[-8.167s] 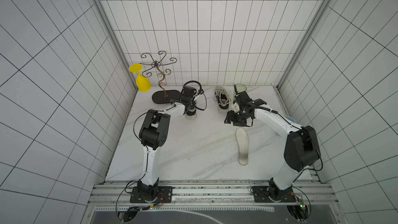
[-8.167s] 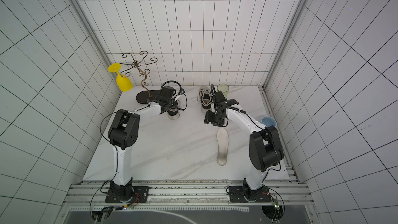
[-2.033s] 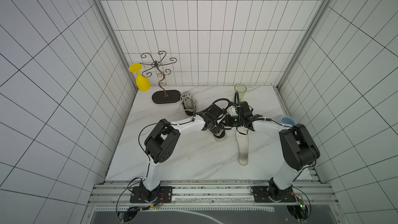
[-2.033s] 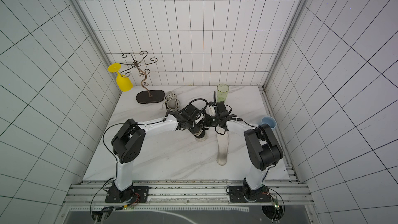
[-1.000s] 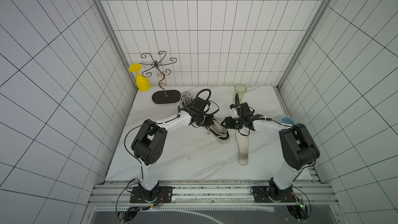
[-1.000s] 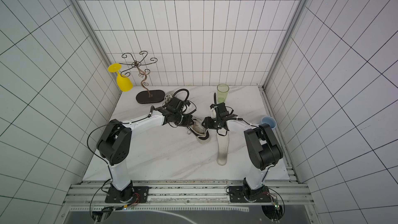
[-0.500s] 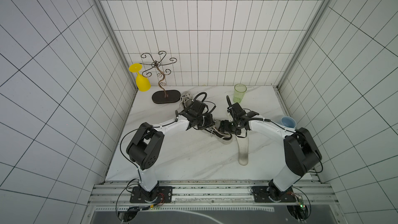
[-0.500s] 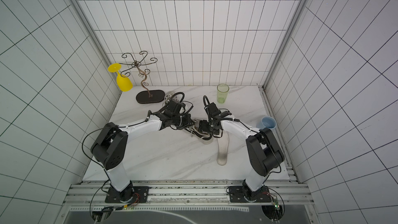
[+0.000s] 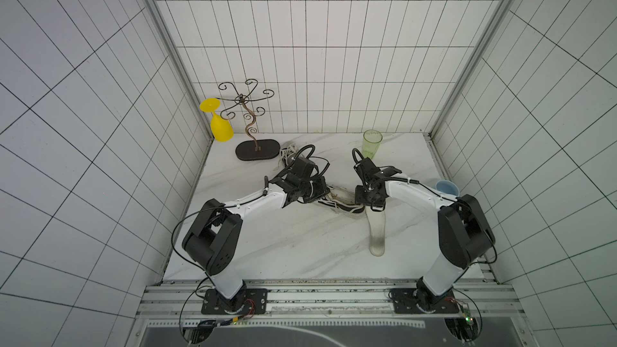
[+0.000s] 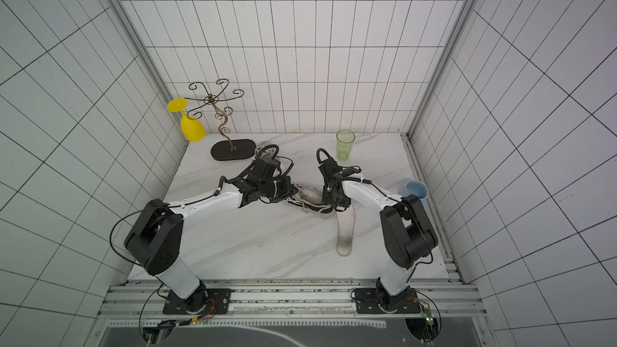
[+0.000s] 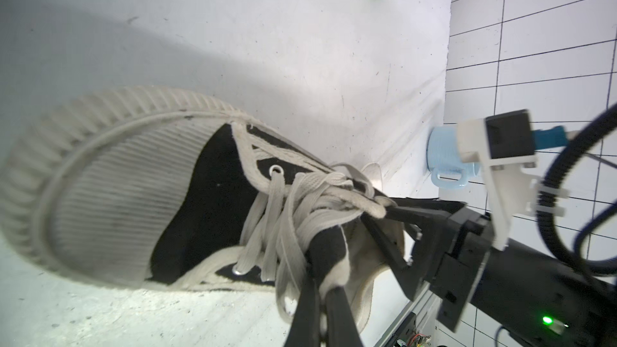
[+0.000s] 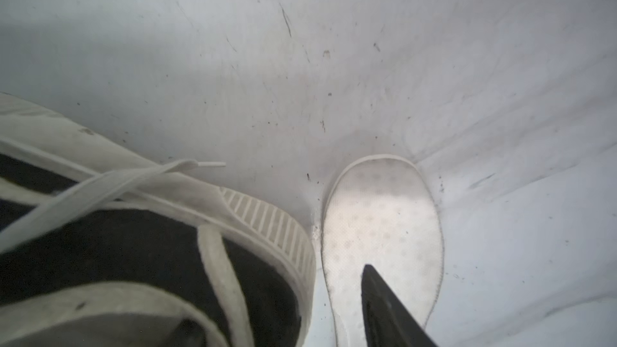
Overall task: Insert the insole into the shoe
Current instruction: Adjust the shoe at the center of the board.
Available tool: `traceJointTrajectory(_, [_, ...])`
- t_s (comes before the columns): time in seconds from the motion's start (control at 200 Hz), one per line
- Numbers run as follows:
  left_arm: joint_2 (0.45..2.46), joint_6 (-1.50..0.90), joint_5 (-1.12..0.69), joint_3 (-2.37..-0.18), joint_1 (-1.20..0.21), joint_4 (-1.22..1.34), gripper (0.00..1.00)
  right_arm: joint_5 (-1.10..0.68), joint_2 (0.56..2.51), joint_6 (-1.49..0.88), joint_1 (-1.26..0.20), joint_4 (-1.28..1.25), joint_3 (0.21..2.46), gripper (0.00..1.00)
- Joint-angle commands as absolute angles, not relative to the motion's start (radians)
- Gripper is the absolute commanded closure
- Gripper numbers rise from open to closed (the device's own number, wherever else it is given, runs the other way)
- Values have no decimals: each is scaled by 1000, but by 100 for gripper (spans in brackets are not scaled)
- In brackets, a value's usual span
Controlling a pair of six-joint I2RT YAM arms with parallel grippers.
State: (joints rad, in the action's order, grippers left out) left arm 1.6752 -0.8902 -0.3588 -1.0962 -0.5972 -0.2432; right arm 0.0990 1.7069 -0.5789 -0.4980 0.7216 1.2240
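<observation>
While the left gripper (image 11: 321, 282) is pinched tight on the shoe (image 9: 344, 208), clamping a fold of black upper right by the laces, the right gripper (image 9: 370, 205) hangs low over the shoe's other end with its jaws standing apart and nothing clamped between them. One finger (image 12: 384, 298) of it sits over the insole (image 9: 377, 233). The other is mostly lost in the dark over the shoe, so I cannot say what it touches. The shoe lies near the middle of the table (image 9: 283, 245), between the two arms, sole down and angled across it. The insole is outside the shoe, flat on the table. Its far end is under the right gripper, just beside the shoe's ribbed rubber end, and the rest runs toward the front rail. At the back a green cup (image 9: 372, 143) stands upright, and a blue mug (image 9: 447, 188) sits at the right edge by the right arm. In the back left corner a yellow glass (image 9: 221, 128) hangs upside down from a wire stand (image 9: 257, 150). A second shoe (image 9: 286, 153) lies just beside the stand's base, partly hidden behind the left arm.
</observation>
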Motion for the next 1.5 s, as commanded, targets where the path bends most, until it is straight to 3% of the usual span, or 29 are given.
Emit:
traceJointTrajectory(0.0, [1658, -884, -296, -1082, -575, -215, 100, 199, 1699, -553, -482, 810, 1305, 51])
traceJointTrajectory(0.075, [1662, -875, -302, -1068, -574, -207, 100, 159, 1719, -519, -476, 782, 1299, 85])
traceJointTrajectory(0.155, [1669, -847, -330, -1057, -560, -200, 100, 120, 1742, -490, -462, 748, 1282, 100])
traceJointTrajectory(0.435, [1663, -664, -401, -946, -386, -269, 100, 45, 1712, -458, -361, 597, 1125, 100])
traceJointTrajectory(0.655, [1731, -631, -453, -875, -364, -251, 100, -14, 1737, -433, -361, 483, 1040, 100])
traceJointTrajectory(0.905, [1621, -676, -402, -798, -298, -270, 100, 121, 1727, -389, -331, 539, 1075, 100])
traceJointTrajectory(1.069, [1642, -637, -436, -899, -389, -346, 100, 51, 1754, -350, -389, 565, 1197, 100])
traceJointTrajectory(1.234, [1658, -751, -503, -922, -501, -302, 100, -16, 1802, -360, -473, 606, 1273, 98])
traceJointTrajectory(1.494, [1672, -743, -400, -963, -455, -325, 100, -94, 1778, -411, -474, 611, 1205, 89])
